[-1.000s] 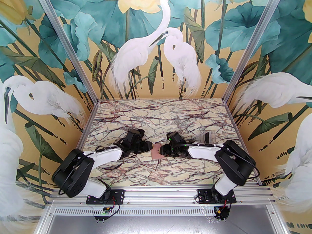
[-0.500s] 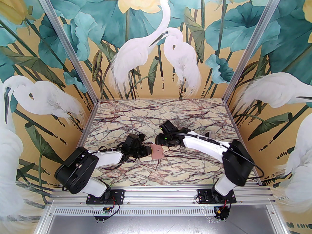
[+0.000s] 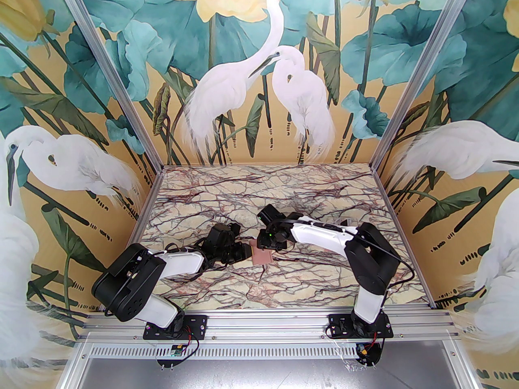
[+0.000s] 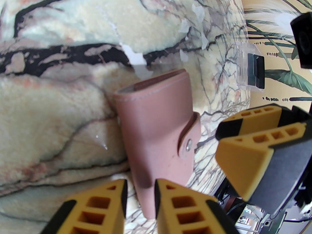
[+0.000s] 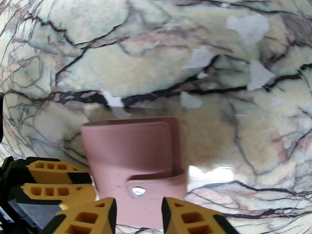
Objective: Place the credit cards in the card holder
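Card holder (image 4: 156,130) end inside left pincer (image 4: 141,189), narrow, grip unclear | right pincer (image 5: 139,205) parted, just beside it

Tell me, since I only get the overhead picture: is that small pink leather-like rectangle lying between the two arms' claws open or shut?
Observer: Shut. The left wrist view shows the small, flat, dusty-pink leather-like card holder folded closed, its short tab wrapped over the front with a round metal snap on it.
Visitor: Is a claw on it?
Observer: The left gripper has its yellow fingers on either side of the holder's near end. I cannot tell whether they pinch it.
Visitor: And the other claw?
Observer: In its own wrist view the right gripper hovers with jaws apart, the snap just ahead of the gap.
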